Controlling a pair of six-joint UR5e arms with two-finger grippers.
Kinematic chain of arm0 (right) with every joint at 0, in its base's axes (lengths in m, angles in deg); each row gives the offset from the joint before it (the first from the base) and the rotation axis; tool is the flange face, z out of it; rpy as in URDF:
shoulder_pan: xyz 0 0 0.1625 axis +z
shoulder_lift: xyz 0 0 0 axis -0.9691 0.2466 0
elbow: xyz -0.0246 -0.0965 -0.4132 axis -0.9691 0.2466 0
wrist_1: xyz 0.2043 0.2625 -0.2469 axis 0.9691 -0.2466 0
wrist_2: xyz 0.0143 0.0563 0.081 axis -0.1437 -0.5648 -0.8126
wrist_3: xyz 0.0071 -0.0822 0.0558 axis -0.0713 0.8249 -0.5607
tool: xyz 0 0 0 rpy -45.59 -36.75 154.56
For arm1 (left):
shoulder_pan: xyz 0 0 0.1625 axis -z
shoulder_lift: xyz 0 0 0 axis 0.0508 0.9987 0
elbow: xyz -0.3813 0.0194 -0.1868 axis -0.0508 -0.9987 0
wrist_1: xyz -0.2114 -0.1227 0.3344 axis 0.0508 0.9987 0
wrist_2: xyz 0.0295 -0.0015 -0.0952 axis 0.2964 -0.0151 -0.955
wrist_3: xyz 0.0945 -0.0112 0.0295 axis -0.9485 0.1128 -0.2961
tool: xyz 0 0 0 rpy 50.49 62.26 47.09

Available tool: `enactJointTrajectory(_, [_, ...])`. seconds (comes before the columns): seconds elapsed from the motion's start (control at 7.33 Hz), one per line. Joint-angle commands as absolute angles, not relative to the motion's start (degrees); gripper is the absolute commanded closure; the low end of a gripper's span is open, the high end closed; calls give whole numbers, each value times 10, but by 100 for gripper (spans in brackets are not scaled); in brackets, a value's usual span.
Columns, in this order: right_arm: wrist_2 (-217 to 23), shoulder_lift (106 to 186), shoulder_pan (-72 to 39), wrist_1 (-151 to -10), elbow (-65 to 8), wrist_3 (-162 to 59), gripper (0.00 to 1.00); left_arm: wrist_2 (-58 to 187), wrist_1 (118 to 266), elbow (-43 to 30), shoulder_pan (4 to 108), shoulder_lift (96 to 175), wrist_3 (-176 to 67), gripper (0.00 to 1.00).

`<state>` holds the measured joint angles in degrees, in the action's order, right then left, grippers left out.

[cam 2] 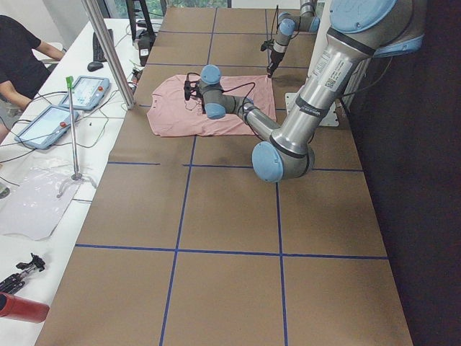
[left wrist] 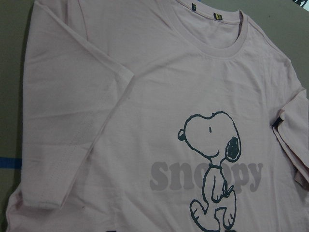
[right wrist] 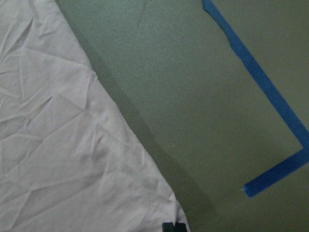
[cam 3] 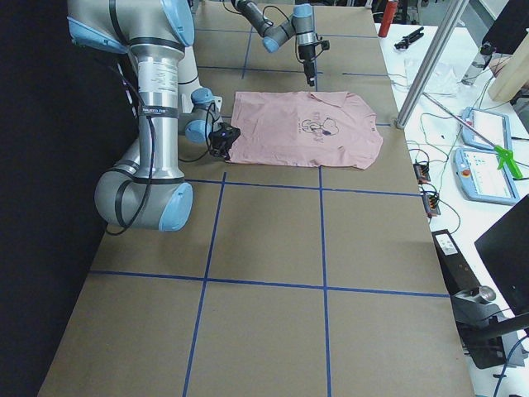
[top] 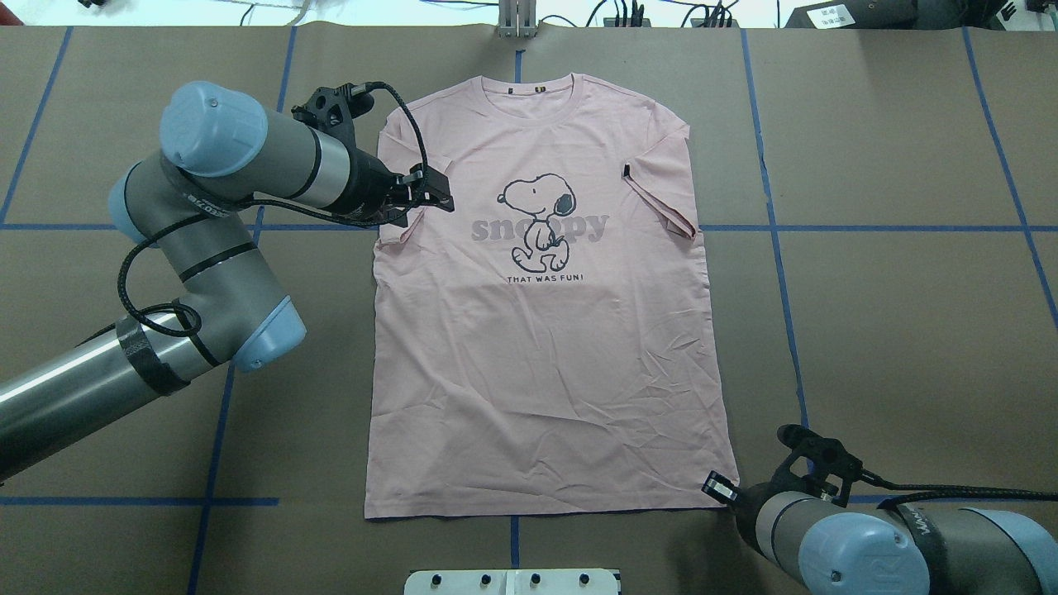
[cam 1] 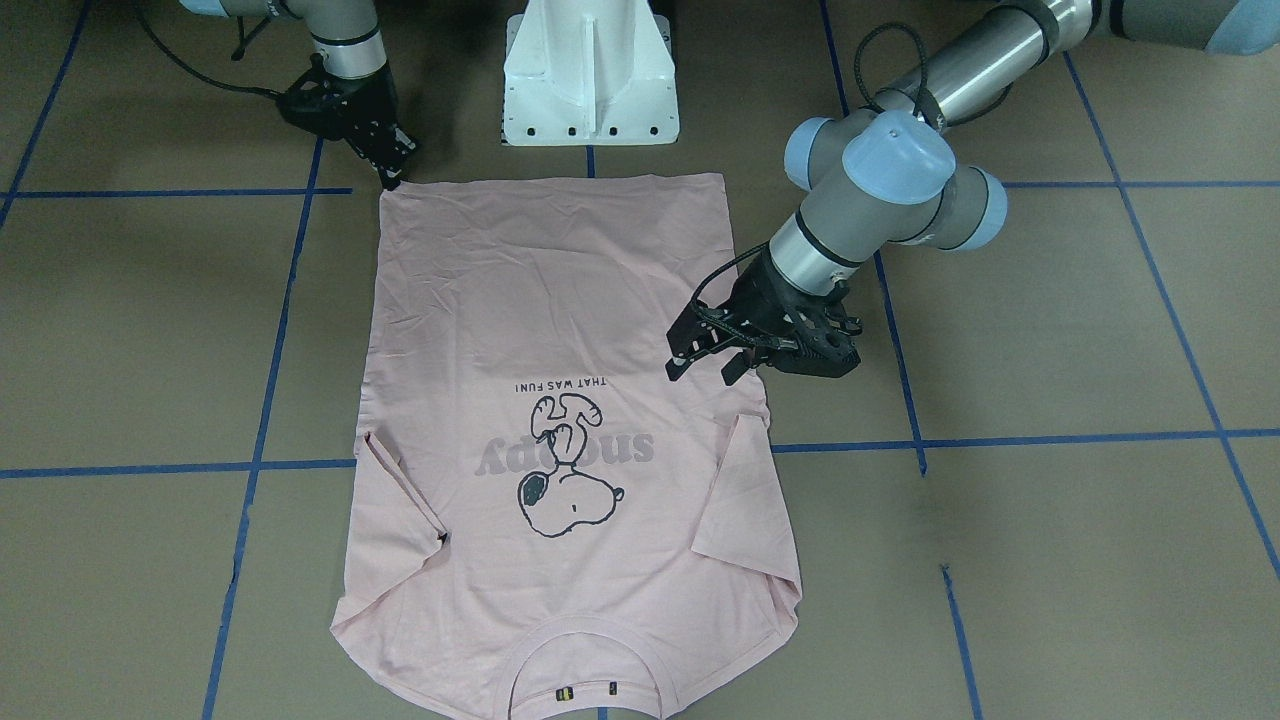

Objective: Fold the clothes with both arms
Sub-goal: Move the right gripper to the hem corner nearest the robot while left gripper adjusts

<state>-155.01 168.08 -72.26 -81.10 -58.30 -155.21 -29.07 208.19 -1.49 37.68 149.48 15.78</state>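
The pale pink T-shirt [top: 545, 355] lies flat and front up on the brown table [top: 893, 330]. Its ribbed collar [top: 541, 87] is on the side far from the robot and its hem on the near side. Both sleeves are turned in over the body, and shallow creases run across the lower half.

The left gripper [cam 1: 705, 368] hangs over the shirt's edge just hem-side of the left sleeve [left wrist: 67, 145]. Its fingers are spread and hold nothing. Whether it touches the cloth I cannot tell.

The right gripper [top: 719, 489] sits at the hem corner [right wrist: 164, 212] on the robot's right, its tips right at the fabric's edge. It is shut and seems to be pinching the cloth.

The shirt looks like thin jersey: light, limp and easily rumpled, with no stiffness to carry a fold. It will probably sag between any two holds and drag on the table covering rather than slide.

The sounder holds seem to be the stitched edges, namely the hem corner, the sleeve cuff and the shoulder seam. Each pinch should take both layers, since catching only the top one would peel front from back. Lifting both holds evenly should keep the Snoopy print [top: 537, 223] from skewing.
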Motion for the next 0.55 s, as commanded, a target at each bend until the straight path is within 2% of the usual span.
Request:
enactJointTrajectory(0.0, [-1550, 1682, -721, -816, -598, -1552, 100, -254, 2001, -118, 319, 1444, 206, 20])
enactJointTrajectory(0.14, [-1550, 1682, -721, -822, -600, -1552, 100, -218, 1895, -213, 268, 1419, 214, 20])
enactJointTrajectory(0.27, [-1550, 1680, -721, -824, -599, -1547, 100, -195, 1784, -278, 219, 1403, 263, 23])
enactJointTrajectory(0.41, [-1551, 1680, -716, -824, -600, -1546, 100, -132, 1740, -315, 164, 1386, 289, 25])
